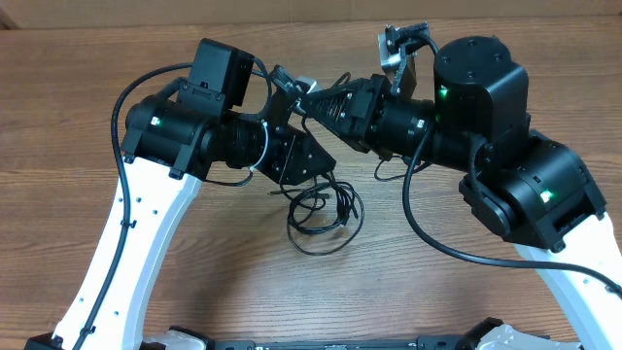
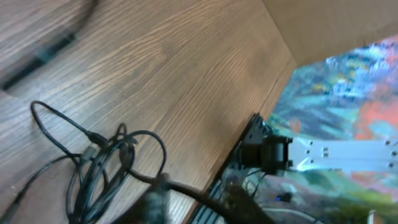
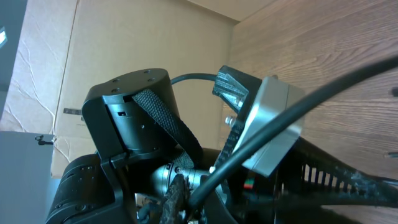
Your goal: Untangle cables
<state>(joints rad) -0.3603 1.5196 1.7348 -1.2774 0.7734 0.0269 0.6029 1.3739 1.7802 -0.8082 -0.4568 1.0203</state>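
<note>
- Nearest me, two white arm links (image 1: 146, 243) rise from the front edge of the wooden counter (image 1: 389, 292), one at each side, and lean in toward the middle.
- Just past them the cables (image 1: 326, 209) hang in the air above the counter near its middle. They are thin black cords bunched into one small heap of loose, overlapping loops.
- From the left wrist view the same heap (image 2: 106, 165) hangs over the wood grain, one loop reaching out to the left and a small plug showing among the strands.
- A thick black wire (image 1: 428, 233) from the right arm sags over the counter to the right of the heap, apart from it.
- The left end effector (image 1: 316, 165) hangs right over the heap's far-left edge, and the top loops disappear under it. Its fingers are hidden under its dark body from above and are only a blur in its own camera. They stand a little open, but I cannot tell whether they have a cord.
- Beyond that, the right end effector (image 1: 313, 100) reaches in from the right, its tip just beside the left arm's wrist. It is closed tight, but I cannot make out whether a cord is pinched in it.
- Farthest back stands a cardboard wall (image 3: 124, 37) behind the counter.
</note>
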